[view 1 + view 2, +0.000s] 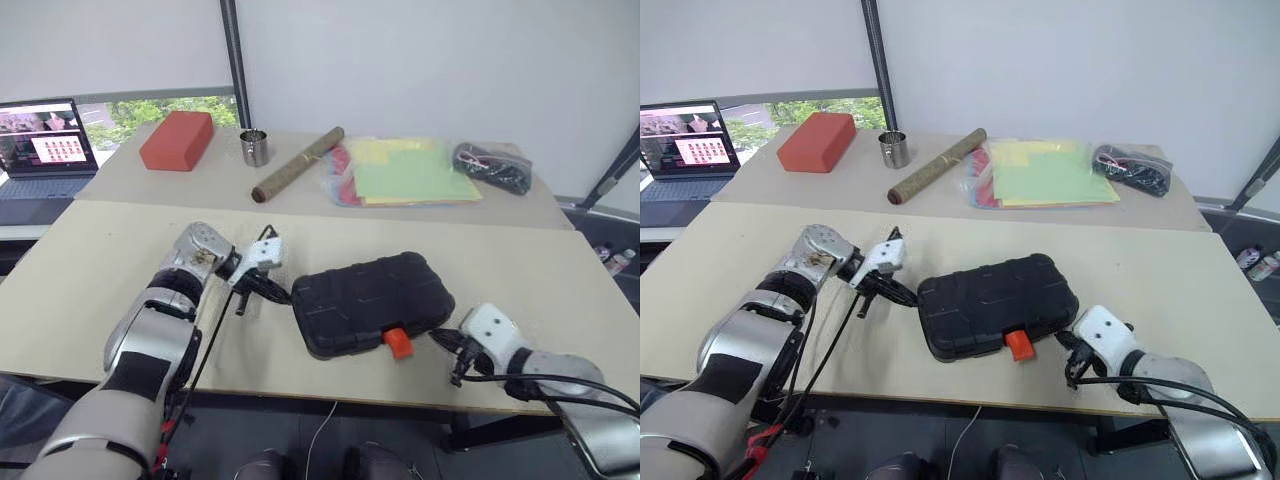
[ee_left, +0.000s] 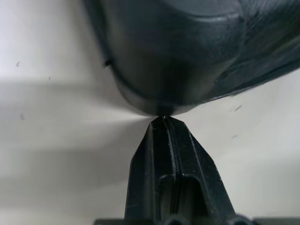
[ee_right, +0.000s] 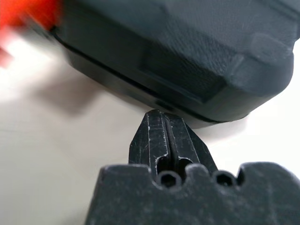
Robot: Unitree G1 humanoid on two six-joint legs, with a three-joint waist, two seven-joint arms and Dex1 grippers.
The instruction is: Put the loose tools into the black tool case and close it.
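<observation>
Beige table [image 1: 100, 270], closed black tool case [image 1: 370, 300], laptop [image 1: 45, 150] behind.

My tool case [image 1: 370, 300] is black with a pebbled texture and an orange latch [image 1: 398, 343]. I see a red block [image 1: 177, 140], yellow, green and red sheets [image 1: 405, 172], and a pale beige table [image 1: 90, 270].

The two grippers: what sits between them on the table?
The closed black tool case lies between the left gripper and right gripper, as seen from the head camera.
</observation>
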